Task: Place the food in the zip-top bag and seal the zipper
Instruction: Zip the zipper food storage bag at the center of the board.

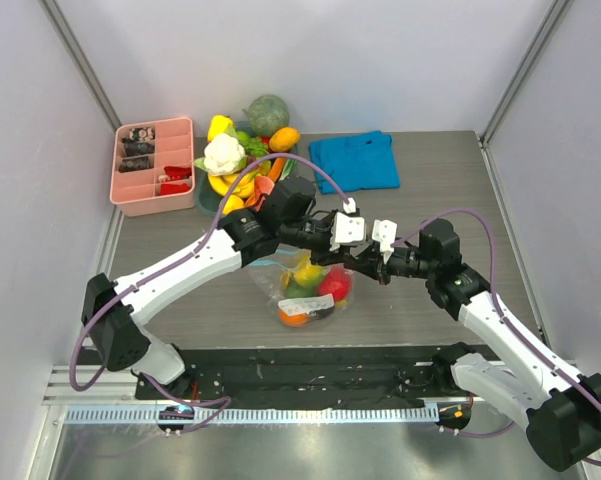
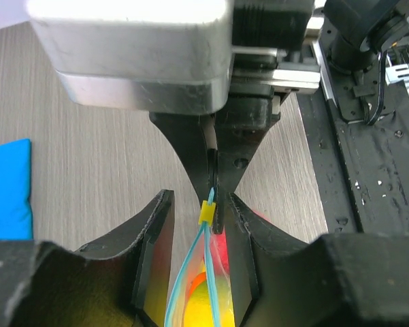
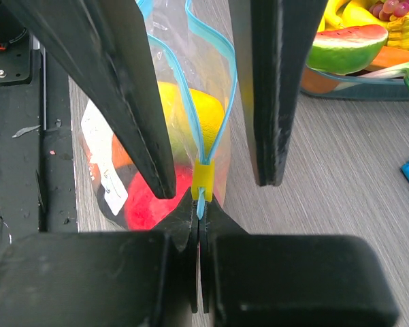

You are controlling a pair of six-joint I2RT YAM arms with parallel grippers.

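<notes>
Teal zipper (image 2: pixel 211 272) being pinched at one end while the filled zip-top bag (image 1: pixel 310 295) is lying mid-table.
Right gripper (image 3: pixel 199 204) is clamping tight on the zipper strip just beyond the yellow slider (image 3: pixel 201 182); the left gripper (image 2: pixel 199 197) is standing partly open, its fingers (image 2: pixel 156 252) straddling the two parted tracks of the bag's mouth. Inside the clear bag a yellow lemon (image 3: pixel 190 109), a red apple (image 3: pixel 150 204) and other toy fruit are sitting together. Beyond, from the bag, a heap of toy produce with a white cauliflower (image 1: pixel 223 153) is lying at 11 o'clock on the grey table (image 1: pixel 460 200), a pink compartment tray (image 1: pixel 150 205) at 10 o'clock, a folded blue cloth (image 1: pixel 353 160) at 1 o'clock.
</notes>
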